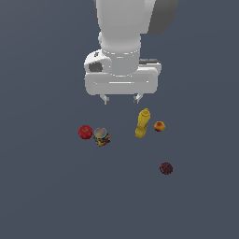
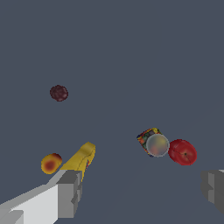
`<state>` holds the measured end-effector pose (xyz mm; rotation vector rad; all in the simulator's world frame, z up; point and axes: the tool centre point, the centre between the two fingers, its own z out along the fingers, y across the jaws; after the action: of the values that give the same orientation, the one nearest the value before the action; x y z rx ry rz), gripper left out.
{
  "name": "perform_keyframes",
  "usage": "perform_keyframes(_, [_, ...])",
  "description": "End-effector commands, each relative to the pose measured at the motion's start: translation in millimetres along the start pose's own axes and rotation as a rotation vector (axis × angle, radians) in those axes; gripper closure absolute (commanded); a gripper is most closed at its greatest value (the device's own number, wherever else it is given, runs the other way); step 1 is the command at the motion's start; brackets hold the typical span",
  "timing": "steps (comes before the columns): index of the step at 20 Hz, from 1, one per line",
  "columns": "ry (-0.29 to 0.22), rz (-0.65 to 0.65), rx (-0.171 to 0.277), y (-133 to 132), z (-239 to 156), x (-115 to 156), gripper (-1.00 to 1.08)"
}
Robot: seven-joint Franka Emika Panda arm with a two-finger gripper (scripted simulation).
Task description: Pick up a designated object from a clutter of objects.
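Floor [image 1: 42, 196]: flat, matte slate-grey ground, uniform, carrying all five items.
Arm [image 1: 122, 32]: smooth white casing with a grey shoulder part, filling the upper middle of the exterior view, above the clutter.
Gripper [image 1: 121, 99]: wide white body, two short grey fingers [image 2: 69, 193] pointing down, set well apart with nothing between them; hanging above the items, touching none.
Yellow bottle [image 1: 142, 123]: tallest item, slim, narrowing to a capped neck, leaning slightly; in the exterior view below the finger on that view's right; in the wrist view partly hidden behind one finger.
Multicoloured can [image 1: 101, 136]: short cylinder, busy printed wall, pale silvery lid; tilted, lid showing in both views.
Red apple [image 1: 85, 131]: glossy, bright red, round, with a dark stem dimple; on the floor just beside the can, on the exterior view's left of it, contact too fine to judge; free of the gripper, off to one side of the open fingers.
Dark maroon ball [image 1: 166, 168]: round, dull, finely bumpy; alone, well apart from the rest, nearest the exterior view's lower right.
Orange-yellow fruit [image 1: 159, 126]: smallest, round, yellow with a red blush; just beside the bottle, on the exterior view's right.
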<state>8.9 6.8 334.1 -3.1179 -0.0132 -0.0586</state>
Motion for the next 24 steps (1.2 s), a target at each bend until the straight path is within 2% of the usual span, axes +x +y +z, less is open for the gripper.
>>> perform_keyframes(1, [0.0, 0.0, 0.0, 0.0, 0.0, 0.0, -0.92])
perform_keyframes(16, [0.008, -0.028, 0.003, 2.1, 2.0, 4.1, -0.92])
perform_keyframes(24, [0.006, -0.068, 0.004, 14.0, 16.5, 4.8, -0.92])
